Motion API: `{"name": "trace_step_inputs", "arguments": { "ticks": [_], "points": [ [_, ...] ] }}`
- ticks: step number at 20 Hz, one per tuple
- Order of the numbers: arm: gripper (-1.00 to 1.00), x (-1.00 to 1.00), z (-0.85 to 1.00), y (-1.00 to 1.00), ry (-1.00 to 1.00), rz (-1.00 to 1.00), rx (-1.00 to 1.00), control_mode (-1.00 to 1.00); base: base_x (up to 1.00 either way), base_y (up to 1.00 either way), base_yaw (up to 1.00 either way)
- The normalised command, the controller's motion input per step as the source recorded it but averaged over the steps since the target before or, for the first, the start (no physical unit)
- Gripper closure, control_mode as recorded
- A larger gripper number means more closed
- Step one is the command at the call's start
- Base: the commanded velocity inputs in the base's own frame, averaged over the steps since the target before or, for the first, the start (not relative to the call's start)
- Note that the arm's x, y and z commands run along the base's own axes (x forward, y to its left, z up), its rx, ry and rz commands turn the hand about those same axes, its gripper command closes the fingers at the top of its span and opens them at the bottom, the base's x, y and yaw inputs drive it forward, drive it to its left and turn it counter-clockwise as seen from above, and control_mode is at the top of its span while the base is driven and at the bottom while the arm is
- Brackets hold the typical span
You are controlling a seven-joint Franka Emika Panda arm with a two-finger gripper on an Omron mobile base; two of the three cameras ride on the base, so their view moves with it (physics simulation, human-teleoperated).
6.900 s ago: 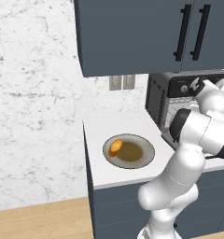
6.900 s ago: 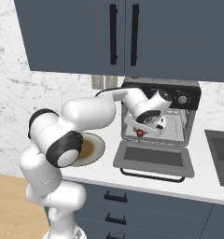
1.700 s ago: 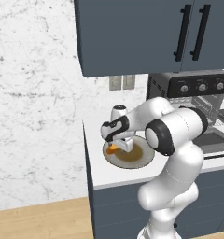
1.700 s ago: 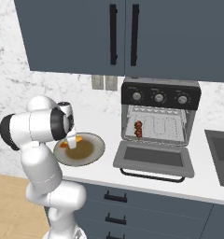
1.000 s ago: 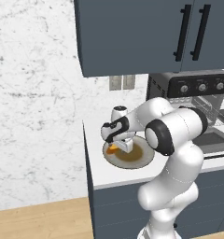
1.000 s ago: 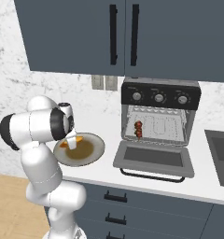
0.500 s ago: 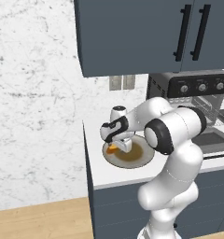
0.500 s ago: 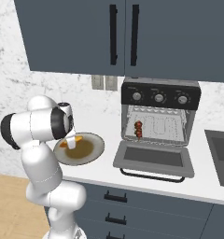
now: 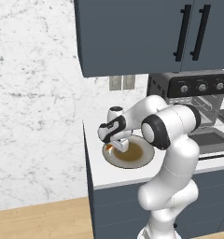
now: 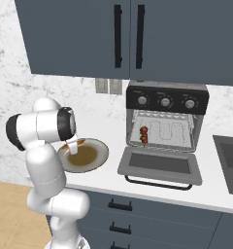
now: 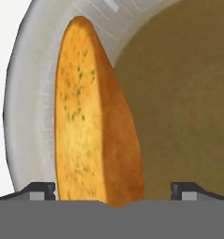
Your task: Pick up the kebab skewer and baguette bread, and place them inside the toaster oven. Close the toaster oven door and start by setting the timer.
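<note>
In the left base view the baguette bread (image 9: 108, 147) is only an orange sliver under the claw (image 9: 117, 145), the white hand covering the rest. In the right base view the arm hides most of the claw (image 10: 73, 146) and the bread beneath it.

The claw (image 11: 113, 187) stands wide open, a dark fingertip (image 11: 38, 190) on each side of the baguette bread (image 11: 93, 121), gaps showing at both sides, so it grips nothing. Whether the tips touch the grey plate (image 11: 27, 116) cannot be told.

The hand view shows the bread lying partly on the plate's rim and partly on its brown centre, directly below the claw. The right base view shows the toaster oven (image 10: 166, 127) well to the claw's right on the surface (image 10: 113, 127), its toaster oven door (image 10: 160, 166) dropped open and the kebab skewer (image 10: 143, 135) on the rack inside.
</note>
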Motion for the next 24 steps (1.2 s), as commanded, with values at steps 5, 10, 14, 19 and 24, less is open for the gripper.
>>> {"name": "trace_step_inputs", "arguments": {
  "ticks": [5,10,14,19,24],
  "points": [
    [1.00,-0.11,-0.38,0.00,0.00,-0.01,0.00,-1.00,0.00,0.00,0.00],
    [1.00,-0.08,-0.01,0.00,0.00,-0.01,0.00,-1.00,0.00,0.00,0.00],
    [1.00,-0.08,0.01,-0.13,0.00,0.00,0.00,-1.00,0.00,0.00,0.00],
    [1.00,-0.31,0.56,-0.37,0.00,0.00,0.11,-1.00,0.00,0.00,0.00],
    [1.00,-0.65,0.95,-0.68,-0.01,0.00,0.19,-1.00,0.00,0.00,0.00]
  ]
}}
